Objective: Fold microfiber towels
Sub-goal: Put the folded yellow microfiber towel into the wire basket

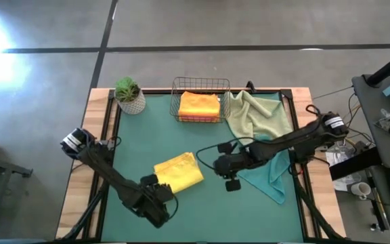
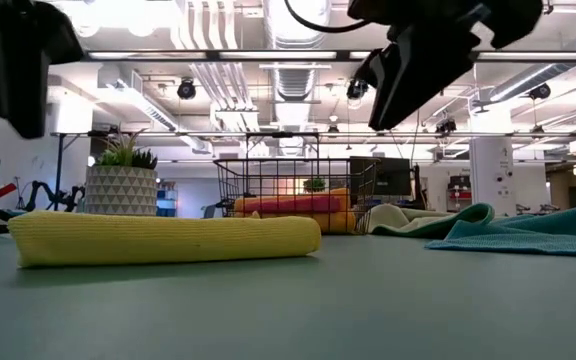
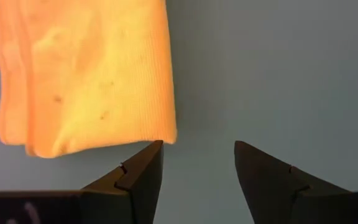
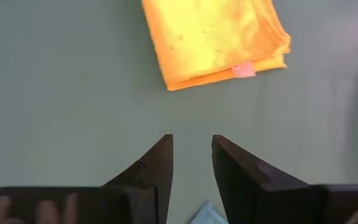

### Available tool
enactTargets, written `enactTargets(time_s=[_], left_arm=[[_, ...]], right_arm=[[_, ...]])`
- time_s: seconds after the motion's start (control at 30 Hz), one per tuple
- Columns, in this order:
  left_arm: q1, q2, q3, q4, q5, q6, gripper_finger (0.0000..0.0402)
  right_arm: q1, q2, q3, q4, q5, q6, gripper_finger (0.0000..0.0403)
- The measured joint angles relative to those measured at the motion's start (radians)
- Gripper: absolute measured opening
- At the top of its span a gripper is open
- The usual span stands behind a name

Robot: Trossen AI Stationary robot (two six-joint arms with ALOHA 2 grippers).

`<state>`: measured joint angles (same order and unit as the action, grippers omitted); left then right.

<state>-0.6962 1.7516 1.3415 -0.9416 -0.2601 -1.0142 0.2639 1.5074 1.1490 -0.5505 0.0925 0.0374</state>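
Lying folded into a thick rectangle just left of centre in the high view, the yellow towel (image 1: 179,171) rests flat on the green mat (image 1: 202,213) with bare mat on all its sides; in the low view it shows as a long roll-like slab (image 2: 163,239) with a rounded fold at its right end. The left gripper (image 1: 161,198) sits at the lower left of the frame, just below the towel's lower-left corner; its fingers (image 3: 138,177) stand partly open and hold nothing, with the towel's edge just beyond their tips in the left wrist view. The right gripper (image 1: 223,165) hovers near the centre, a little to the right of the towel and apart from it; its fingers (image 4: 160,165) are parted by a narrow gap and hold nothing, over bare mat. To the right, a teal towel (image 1: 271,177) lies spread with a pointed corner toward the lower right, partly under the right arm, and above it a pale sage towel (image 1: 252,113) lies crumpled against the upper right edge of the bench (image 1: 76,203). A wire basket (image 1: 200,100) at top centre holds a folded orange towel (image 1: 199,105), with a potted plant (image 1: 128,95) at its left. The lower right part of the mat is open room.
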Motion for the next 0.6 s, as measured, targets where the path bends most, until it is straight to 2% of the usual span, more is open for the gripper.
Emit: enactTargets(time_s=[0.3,0.6], left_arm=[[-0.004,0.086,0.005,-0.001,-0.01,0.0,0.0183],[-0.004,0.124,0.001,-0.001,-0.119,0.014,0.0183]], right_arm=[[0.027,0.037,-0.075,0.224,-0.024,-0.123,0.0122],[0.034,0.157,0.015,0.321,-0.049,-0.24,0.0157]])
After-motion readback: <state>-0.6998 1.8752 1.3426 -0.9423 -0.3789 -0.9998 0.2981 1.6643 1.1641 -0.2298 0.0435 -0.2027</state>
